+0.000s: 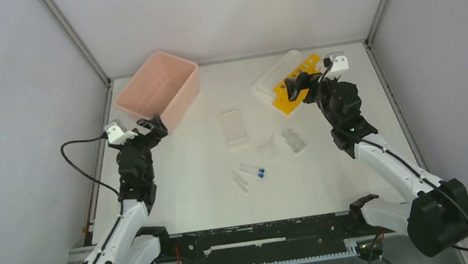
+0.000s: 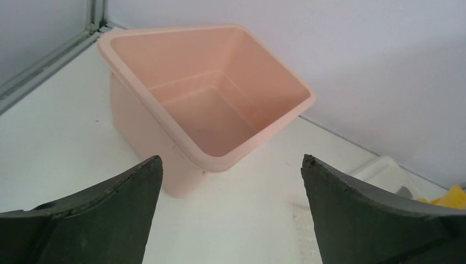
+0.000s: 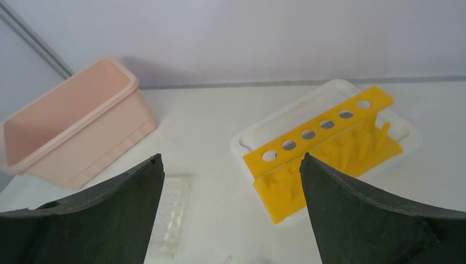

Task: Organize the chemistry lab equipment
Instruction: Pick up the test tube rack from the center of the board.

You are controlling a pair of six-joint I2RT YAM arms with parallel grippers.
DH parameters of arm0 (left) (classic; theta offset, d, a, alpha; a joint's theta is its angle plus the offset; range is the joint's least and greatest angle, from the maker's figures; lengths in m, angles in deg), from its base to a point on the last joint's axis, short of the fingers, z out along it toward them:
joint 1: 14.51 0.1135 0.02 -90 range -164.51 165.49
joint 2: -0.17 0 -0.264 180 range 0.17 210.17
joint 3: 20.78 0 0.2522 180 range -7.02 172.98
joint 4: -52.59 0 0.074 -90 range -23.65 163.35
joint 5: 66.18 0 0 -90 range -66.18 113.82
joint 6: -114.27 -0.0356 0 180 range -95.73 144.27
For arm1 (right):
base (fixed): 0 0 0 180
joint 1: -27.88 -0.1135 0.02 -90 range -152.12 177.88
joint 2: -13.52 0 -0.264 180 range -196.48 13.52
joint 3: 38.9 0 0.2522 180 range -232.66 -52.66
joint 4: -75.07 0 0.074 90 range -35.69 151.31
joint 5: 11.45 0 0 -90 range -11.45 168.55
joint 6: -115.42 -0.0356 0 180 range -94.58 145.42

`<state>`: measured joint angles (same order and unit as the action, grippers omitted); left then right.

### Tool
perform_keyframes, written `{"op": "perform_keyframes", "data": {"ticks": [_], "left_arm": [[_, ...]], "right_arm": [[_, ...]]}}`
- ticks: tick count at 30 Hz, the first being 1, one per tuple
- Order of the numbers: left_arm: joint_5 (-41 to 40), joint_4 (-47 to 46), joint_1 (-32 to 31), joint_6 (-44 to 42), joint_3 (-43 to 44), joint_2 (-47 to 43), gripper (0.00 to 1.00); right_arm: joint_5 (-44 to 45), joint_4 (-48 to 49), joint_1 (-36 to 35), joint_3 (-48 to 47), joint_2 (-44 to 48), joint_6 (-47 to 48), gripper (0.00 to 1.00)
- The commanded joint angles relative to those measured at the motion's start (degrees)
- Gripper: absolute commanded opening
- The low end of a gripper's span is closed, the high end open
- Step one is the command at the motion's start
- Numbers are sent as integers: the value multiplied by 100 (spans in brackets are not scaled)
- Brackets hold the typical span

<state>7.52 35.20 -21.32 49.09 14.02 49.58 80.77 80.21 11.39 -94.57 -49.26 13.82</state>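
Overhead and wrist views of a white matte table (image 1: 189,172) inside pale grey walls.

Left gripper (image 1: 152,126): dark, curved, rough-edged fingers spread fully apart, nothing between them, poised just short of the pink bin (image 1: 185,101). Bin of smooth, slightly glossy plastic, rectangular with rounded corners and a rolled rim, at the far left of the table.

Right gripper (image 1: 298,86): jaws likewise wide and unloaded, above the near end of the long yellow rack (image 3: 329,159). Rack of opaque bright yellow plastic, with a raised bar pierced by a single row of six round holes and a lower deck studded with short upright pegs; at the far right, resting on a shallow white tray (image 1: 269,79) with rounded corners.

Clear gridded rack (image 1: 234,127): flat, rectangular, transparent, divided into small cells, lying near the table's centre, between bin and yellow rack.

Small clear glassware (image 1: 294,141): two transparent pieces side by side, right of centre, nearer than the gridded rack; exact shapes too faint to tell.

Blue-capped tubes (image 1: 252,169): slim clear cylinders lying flat, just beside further clear tubes, in the near middle, apart from both racks.
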Motion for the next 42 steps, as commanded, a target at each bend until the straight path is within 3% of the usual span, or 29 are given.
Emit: {"op": "perform_keyframes", "data": {"ticks": [1, 3, 6, 9, 14, 20, 25, 32, 42], "left_arm": [[484, -399, 1, 364, 417, 191, 100], [671, -504, 9, 453, 488, 328, 100], [1022, -843, 41, 676, 496, 535, 100], [1054, -289, 29, 874, 868, 837, 100], [131, 480, -354, 918, 1137, 927, 100], [-1366, 1235, -1315, 402, 1396, 904, 98], [-2096, 1262, -1971, 112, 1500, 994, 97], [-2413, 1152, -2411, -92, 1572, 1228, 97], [-2545, 1012, -2580, -1, 1538, 1218, 96]], "right_arm": [[824, 451, -13, -239, -148, -327, 100], [331, 646, 132, -230, -155, -434, 96], [-309, 916, 338, -441, -262, -692, 83], [700, -232, 168, -1187, -536, -685, 85], [1271, -1563, 251, -2077, -1272, -1473, 81], [1489, -2453, 365, -2584, -1974, -1843, 70], [1299, -2830, 513, -3081, -2753, -1986, 64], [1355, -2870, 489, -3563, -3466, -1958, 62], [1374, -3258, 477, -4219, -4164, -1912, 49]]}}
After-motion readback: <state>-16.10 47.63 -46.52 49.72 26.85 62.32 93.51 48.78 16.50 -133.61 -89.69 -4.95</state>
